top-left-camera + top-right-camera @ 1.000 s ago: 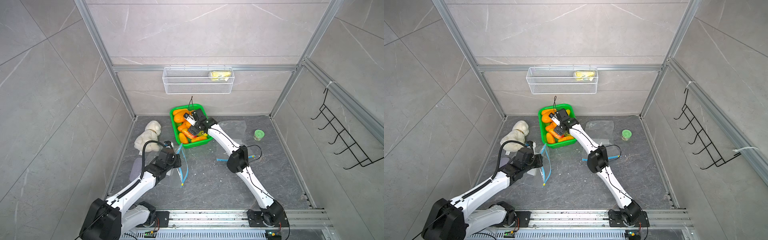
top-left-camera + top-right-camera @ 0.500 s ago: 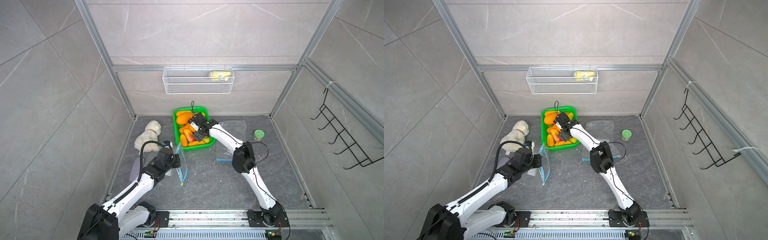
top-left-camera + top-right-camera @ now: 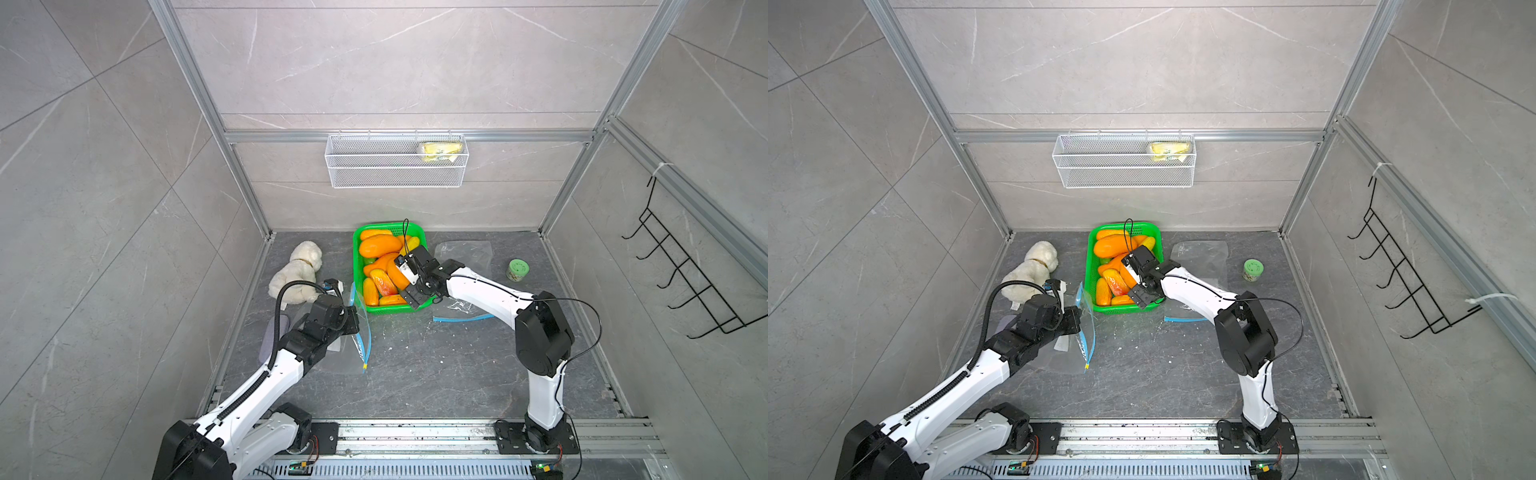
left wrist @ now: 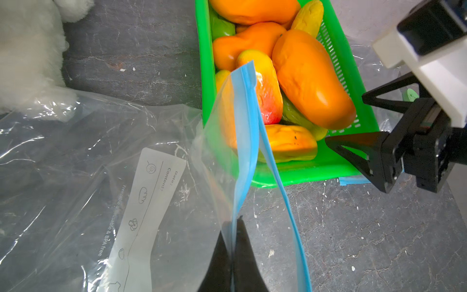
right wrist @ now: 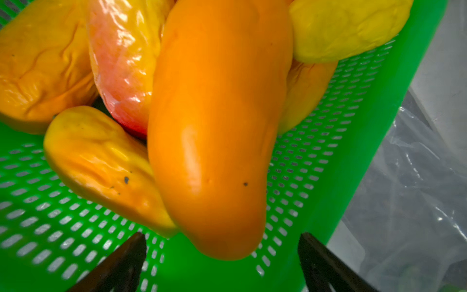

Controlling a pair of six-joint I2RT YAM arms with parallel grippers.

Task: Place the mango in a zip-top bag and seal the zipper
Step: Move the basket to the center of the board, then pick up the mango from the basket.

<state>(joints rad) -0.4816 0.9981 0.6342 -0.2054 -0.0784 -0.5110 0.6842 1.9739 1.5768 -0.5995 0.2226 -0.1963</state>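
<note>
Though scuffed, dark tabletop (image 3: 415, 374) (tiled walls (image 3: 374, 62)).

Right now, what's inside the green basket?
Piled mangoes: several orange, one yellow, one red-blushed. Green pieces beneath are mostly covered, so unidentifiable. The open right gripper hides part.

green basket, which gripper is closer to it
Right. The right gripper reaches into the green basket, jaws open around the tip of an orange mango. The left gripper is outside the basket, off its near corner, shut on the edge of the zip-top bag.
</note>
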